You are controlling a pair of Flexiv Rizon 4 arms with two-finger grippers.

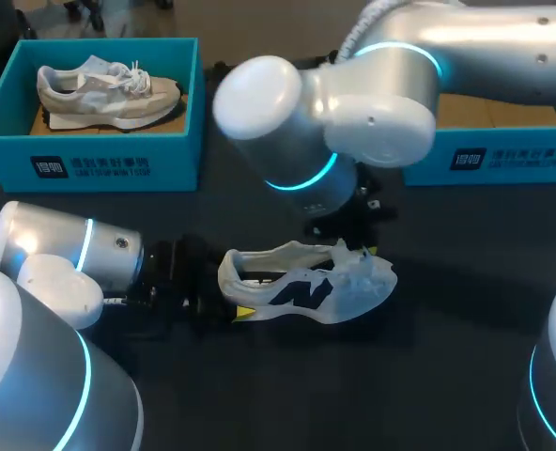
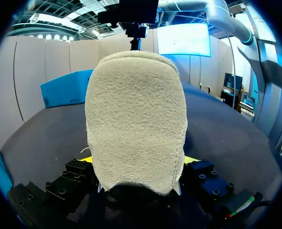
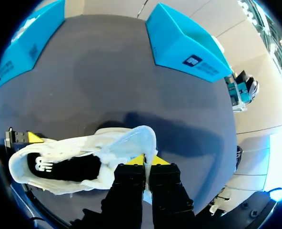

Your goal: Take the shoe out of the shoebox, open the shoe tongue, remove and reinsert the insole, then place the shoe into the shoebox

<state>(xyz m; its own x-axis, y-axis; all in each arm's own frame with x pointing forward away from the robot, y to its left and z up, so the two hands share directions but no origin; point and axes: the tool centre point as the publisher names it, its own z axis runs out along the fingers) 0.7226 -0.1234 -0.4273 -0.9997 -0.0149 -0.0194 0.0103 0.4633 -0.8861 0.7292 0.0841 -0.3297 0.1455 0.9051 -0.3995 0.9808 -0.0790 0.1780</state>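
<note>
The shoe (image 1: 306,287) is out of its box and sits on the dark counter (image 1: 428,366) near the middle of the head view, a little toward 6 o'clock, with its heel toward 9 o'clock and its toe toward 3 o'clock. That first step looks done.

The left end effector (image 2: 138,164) comes in from 9 o'clock and grips the heel: the left wrist view shows the fuzzy heel collar filling the space between the fingers, a yellow tip on each side of it. It stands fairly wide and is closed on the shoe, steadying it.

The right end effector (image 3: 148,161) comes down from 1 o'clock over the front of the opening. Its fingers are narrow, almost together, and pinch the white tongue (image 3: 142,139) between the yellow tips. My reading is that opening the tongue is the step in hand.

The black insole, with its white logo, can be made out in the right wrist view, so it appears to be in place. Judging by the grip on the tongue, taking it out and putting it back are not yet done, and neither is returning the shoe.

A teal shoebox (image 1: 503,160) stands at 2 o'clock, its inside mostly hidden by the right arm. It is probably the one the shoe goes back into. The other shoebox (image 1: 118,164) at 10 o'clock already holds a grey shoe (image 1: 109,92)
</note>
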